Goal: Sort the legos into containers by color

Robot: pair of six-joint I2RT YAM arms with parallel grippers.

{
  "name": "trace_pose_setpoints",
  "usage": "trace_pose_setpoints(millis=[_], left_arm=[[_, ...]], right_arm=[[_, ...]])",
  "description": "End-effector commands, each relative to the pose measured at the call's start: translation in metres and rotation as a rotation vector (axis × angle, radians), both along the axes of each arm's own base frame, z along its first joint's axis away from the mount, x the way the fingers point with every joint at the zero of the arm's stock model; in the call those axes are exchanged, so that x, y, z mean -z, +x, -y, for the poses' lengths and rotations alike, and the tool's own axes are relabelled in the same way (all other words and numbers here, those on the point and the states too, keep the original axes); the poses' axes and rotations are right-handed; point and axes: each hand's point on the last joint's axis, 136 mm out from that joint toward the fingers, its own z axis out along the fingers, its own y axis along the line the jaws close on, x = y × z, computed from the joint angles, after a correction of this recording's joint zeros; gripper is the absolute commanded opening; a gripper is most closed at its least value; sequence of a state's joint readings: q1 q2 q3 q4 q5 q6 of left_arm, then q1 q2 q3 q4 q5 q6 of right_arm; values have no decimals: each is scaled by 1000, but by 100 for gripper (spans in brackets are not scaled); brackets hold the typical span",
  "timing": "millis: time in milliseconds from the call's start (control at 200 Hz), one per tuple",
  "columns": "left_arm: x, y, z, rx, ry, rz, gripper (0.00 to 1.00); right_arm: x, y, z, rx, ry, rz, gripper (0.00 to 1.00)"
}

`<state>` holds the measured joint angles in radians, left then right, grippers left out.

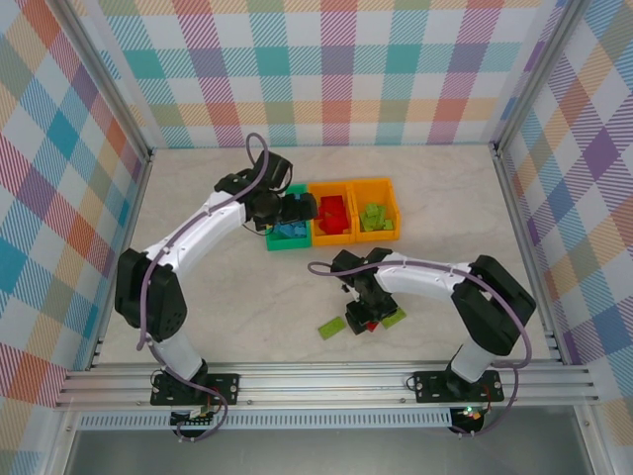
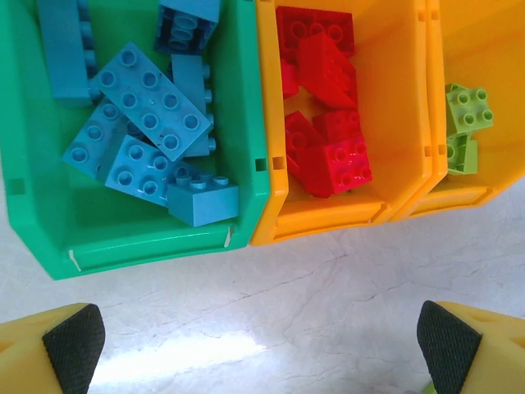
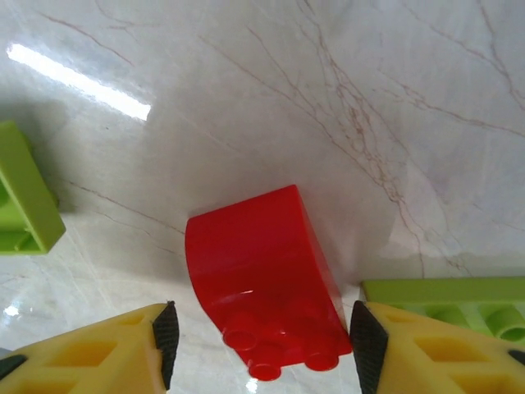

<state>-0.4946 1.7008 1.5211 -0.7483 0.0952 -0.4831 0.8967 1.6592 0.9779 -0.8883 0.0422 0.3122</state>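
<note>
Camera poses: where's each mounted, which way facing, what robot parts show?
Top external: above and behind the bases, looking down on the table; left arm and right arm visible.
Left wrist: above the green bin, facing down; own fingertips at bottom corners.
Right wrist: over a red lego, facing down; own fingers flank it.
Shared: top and left wrist both show the green bin.
</note>
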Motion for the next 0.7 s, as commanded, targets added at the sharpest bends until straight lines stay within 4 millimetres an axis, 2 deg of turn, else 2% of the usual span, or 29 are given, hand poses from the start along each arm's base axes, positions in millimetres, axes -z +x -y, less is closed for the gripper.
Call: trace_pose_setpoints(millis=[0,280,440,565,695], left_arm=[[-18,0,-8,-27,-29,50,100],[-15,-5,-23,-58,-23,46,100],[-12,-9,-34,-76,-14,39,100],[-8,-16,-40,-78,7,26,100],[4,-28,-45,-63,24,0,100]], right_arm=[[-1,0,-4,-40,-24,-8,55],[4,4,-5,-29,-75,-11,37],[-3,11,-9,12,-57,16,27],[-25,31,-13,80,-8,66,24],[-64,76,-20,194,95,165,24]])
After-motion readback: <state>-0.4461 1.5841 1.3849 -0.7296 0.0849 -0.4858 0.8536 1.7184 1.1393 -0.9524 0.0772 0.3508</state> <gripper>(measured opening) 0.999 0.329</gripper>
